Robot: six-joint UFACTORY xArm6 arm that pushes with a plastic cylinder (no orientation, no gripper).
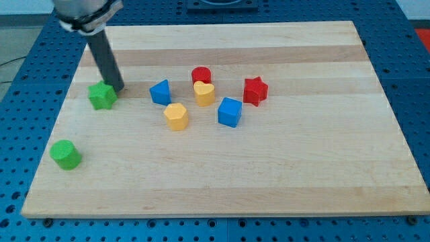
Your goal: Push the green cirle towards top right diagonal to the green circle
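Observation:
The green circle (66, 154) is a short green cylinder near the board's lower left. A green star (102, 95) lies above it and slightly right. My tip (118, 89) rests on the board just right of the green star, touching or nearly touching its upper right side. The tip is well above and to the right of the green circle, apart from it.
A cluster sits mid-board: blue triangle (160, 92), red circle (201, 76), yellow heart (204, 93), yellow hexagon (176, 115), blue cube (230, 111), red star (255, 91). The wooden board (302, 175) lies on a blue perforated table.

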